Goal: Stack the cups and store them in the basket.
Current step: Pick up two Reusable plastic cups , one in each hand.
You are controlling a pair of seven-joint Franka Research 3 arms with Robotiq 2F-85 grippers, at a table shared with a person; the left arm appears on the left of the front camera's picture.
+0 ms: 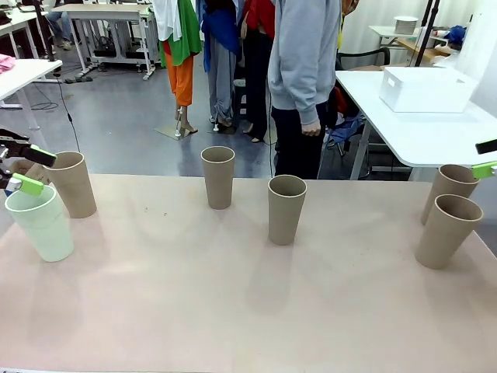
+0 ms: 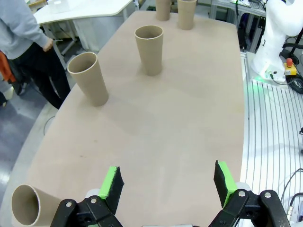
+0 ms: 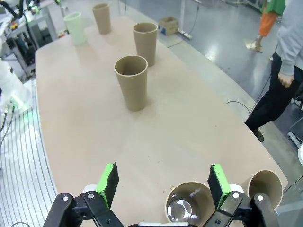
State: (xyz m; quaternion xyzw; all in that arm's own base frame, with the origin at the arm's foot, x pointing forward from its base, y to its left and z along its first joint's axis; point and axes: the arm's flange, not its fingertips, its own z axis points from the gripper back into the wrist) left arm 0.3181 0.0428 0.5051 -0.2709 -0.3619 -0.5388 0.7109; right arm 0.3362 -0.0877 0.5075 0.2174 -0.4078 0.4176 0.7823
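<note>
Surface: matte pinkish-beige table [image 1: 233, 311].
Room: grey floor; person in grey top [image 1: 304, 62] at the far edge; white basket [image 1: 425, 89] on a separate white table [image 1: 404, 128], far right.
Left gripper [image 2: 168, 184]: jaws wide, empty, near the mint cup [image 1: 40, 221].
Cups: six, all upright, mouths up, long axes vertical; tan cups [image 1: 286, 208] spread rightward.
Right gripper [image 3: 163, 182]: jaws wide, holding nothing, over the right-end pair [image 1: 448, 231].

left gripper [image 2: 168, 182] fingers spread, right gripper [image 3: 163, 182] likewise

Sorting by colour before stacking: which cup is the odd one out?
The pale mint-green cup at the left end of the table; the other cups are all tan-brown.
</note>
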